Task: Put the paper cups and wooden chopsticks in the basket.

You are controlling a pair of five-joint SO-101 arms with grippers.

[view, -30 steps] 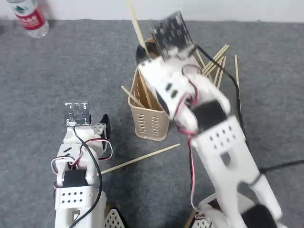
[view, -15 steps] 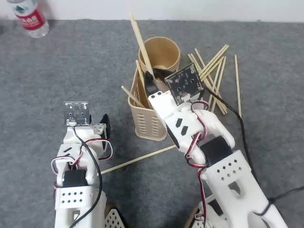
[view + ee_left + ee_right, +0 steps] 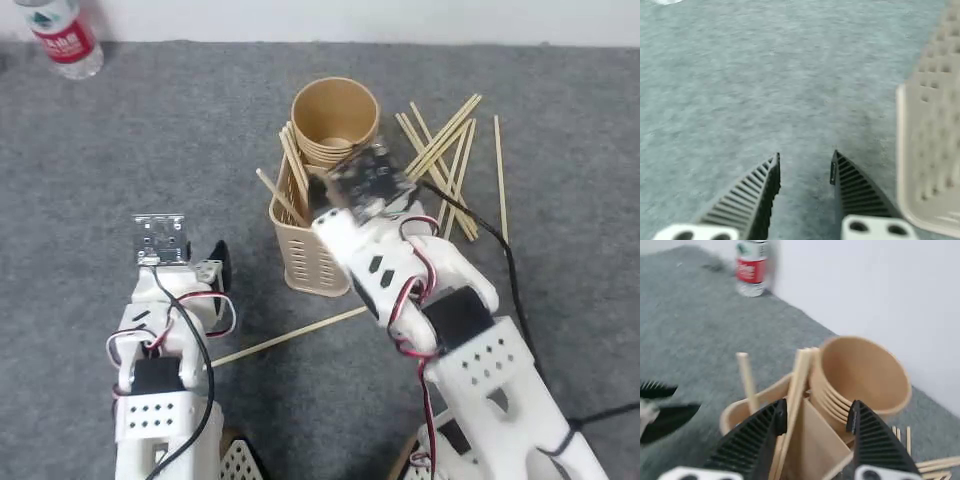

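A beige slotted basket (image 3: 312, 255) stands mid-table with a stack of paper cups (image 3: 335, 118) in its far end and several wooden chopsticks (image 3: 291, 165) leaning in its near end. My right gripper (image 3: 322, 196) hovers just over the basket. In the right wrist view this right gripper (image 3: 817, 415) is open, with the cups (image 3: 860, 370) and the leaning chopsticks (image 3: 797, 385) right beyond its tips. My left gripper (image 3: 805, 162) is open and empty over bare carpet, beside the basket wall (image 3: 932, 150). Several loose chopsticks (image 3: 450, 140) lie right of the basket, and one chopstick (image 3: 295, 335) lies in front of it.
A plastic bottle (image 3: 62, 38) with a red label stands at the far left corner by the white wall. Grey carpet covers the table. The left arm (image 3: 160, 340) sits low at the near left, and the right arm's cables (image 3: 505, 270) trail near the loose sticks.
The right arm came back and down from over the cups. The chopstick that stuck up from its gripper now leans in the basket, let go.
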